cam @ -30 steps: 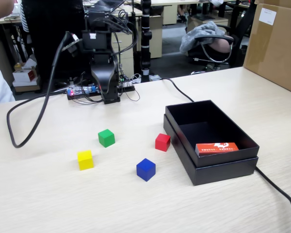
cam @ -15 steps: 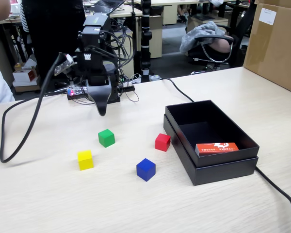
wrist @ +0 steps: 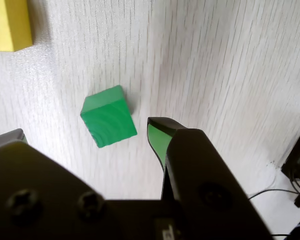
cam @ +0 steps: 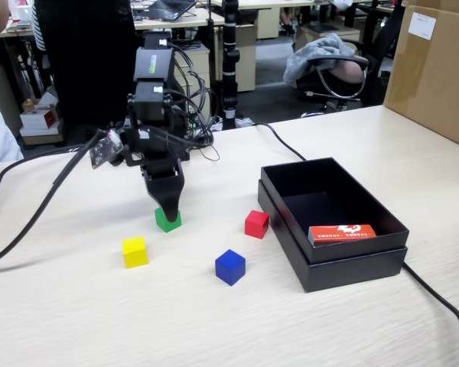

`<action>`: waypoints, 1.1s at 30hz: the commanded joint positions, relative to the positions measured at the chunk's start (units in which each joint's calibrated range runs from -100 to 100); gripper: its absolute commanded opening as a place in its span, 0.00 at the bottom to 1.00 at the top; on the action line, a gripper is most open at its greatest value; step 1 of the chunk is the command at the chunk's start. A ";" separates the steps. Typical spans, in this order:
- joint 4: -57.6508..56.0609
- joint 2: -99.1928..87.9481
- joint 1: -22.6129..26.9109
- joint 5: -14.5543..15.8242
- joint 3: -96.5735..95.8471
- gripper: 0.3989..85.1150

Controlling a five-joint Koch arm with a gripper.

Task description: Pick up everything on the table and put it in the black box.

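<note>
Four cubes lie on the table (cam: 92, 321): green (cam: 168, 222), yellow (cam: 135, 251), red (cam: 256, 224) and blue (cam: 230, 267). The black box (cam: 352, 271) stands to the right of them in the fixed view. My gripper (cam: 167, 205) points down, its tips just above and behind the green cube. In the wrist view the gripper (wrist: 85, 131) is open, and the green cube (wrist: 109, 124) lies on the table between the two fingertips, touching neither. The yellow cube (wrist: 9, 24) shows at the top left corner of that view.
A flat orange-red packet (cam: 342, 234) lies inside the black box. A big brown carton (cam: 436, 69) stands at the far right. A black cable (cam: 444, 306) runs past the box's right side. Office chairs and desks stand behind the table.
The arm has swung forward and down from its folded pose at the back of the table, bringing the gripper onto the green cube. No cube has moved.
</note>
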 commanded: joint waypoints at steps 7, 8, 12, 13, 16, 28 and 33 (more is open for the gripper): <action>0.38 5.81 0.29 -0.20 3.55 0.56; 0.38 6.62 0.29 -0.20 3.73 0.56; 0.38 8.91 0.39 -0.20 4.64 0.56; 0.38 9.60 0.49 -0.20 5.00 0.56; 0.38 10.17 0.63 -0.20 5.45 0.51; 0.38 10.52 1.12 -2.10 5.91 0.00; 0.13 1.68 0.98 -2.49 3.19 0.01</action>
